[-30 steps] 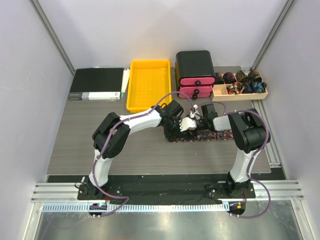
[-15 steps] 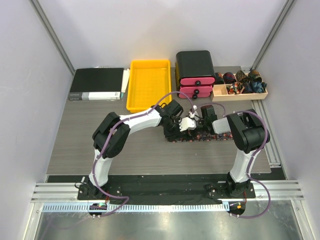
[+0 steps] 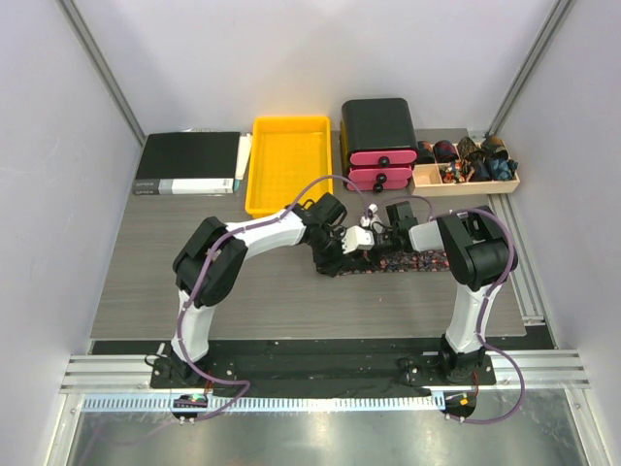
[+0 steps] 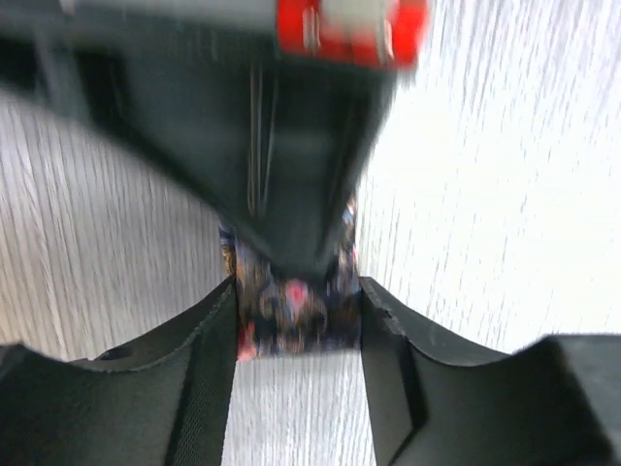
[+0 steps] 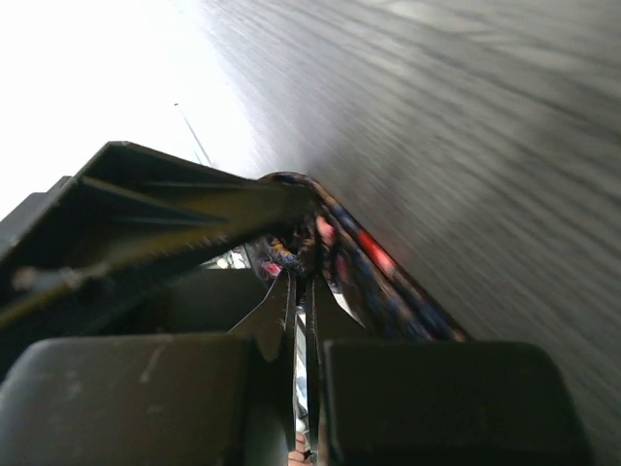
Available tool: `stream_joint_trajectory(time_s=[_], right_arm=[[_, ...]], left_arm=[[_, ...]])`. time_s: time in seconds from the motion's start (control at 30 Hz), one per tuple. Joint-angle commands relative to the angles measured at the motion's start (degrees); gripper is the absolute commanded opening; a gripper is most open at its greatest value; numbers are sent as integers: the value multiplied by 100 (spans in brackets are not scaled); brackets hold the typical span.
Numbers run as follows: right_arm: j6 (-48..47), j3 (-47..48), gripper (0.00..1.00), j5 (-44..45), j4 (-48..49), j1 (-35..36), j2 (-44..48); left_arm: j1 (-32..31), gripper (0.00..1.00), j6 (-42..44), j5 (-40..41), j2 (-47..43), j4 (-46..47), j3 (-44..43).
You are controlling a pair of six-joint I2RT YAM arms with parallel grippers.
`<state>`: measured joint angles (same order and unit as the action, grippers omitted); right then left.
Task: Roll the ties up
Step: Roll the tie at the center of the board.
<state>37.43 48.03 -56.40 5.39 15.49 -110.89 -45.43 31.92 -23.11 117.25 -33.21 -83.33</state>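
Note:
One of the ties (image 3: 419,260), dark with red and pink speckles, lies flat across the table from left to right. My left gripper (image 3: 338,256) stands at its left end. In the left wrist view the tie's end (image 4: 291,313) fills the gap between the two spread fingers (image 4: 209,340), and it lies flat rather than squeezed. My right gripper (image 3: 381,240) is just right of the left one, low over the tie. Its jaws (image 5: 301,279) are shut to a thin slit, their tips against the tie's curled edge (image 5: 374,254). A thin bit of fabric is pinched between them.
Along the back stand a black binder (image 3: 187,163), a yellow tray (image 3: 288,165) and a black box with pink drawers (image 3: 378,141). A wooden box (image 3: 466,181) at the back right holds several rolled ties. The right gripper's body (image 4: 291,116) hangs close over the left fingers.
Both grippers have hardly moved. The right jaws have closed and the left jaws have spread wider.

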Motion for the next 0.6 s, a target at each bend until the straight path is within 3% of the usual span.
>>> stream_joint_trajectory(time_s=[0.0, 0.27, 0.57], right_arm=[[-613, 48, 1, 709, -504, -107, -275], [-816, 119, 1, 947, -837, -195, -372], [-957, 172, 1, 956, -1057, -274, -653]], left_arm=[[236, 53, -37, -158, -307, -222, 607], [465, 64, -292, -685, -1124, 841, 1336], [509, 77, -626, -905, -1126, 1923, 1697]])
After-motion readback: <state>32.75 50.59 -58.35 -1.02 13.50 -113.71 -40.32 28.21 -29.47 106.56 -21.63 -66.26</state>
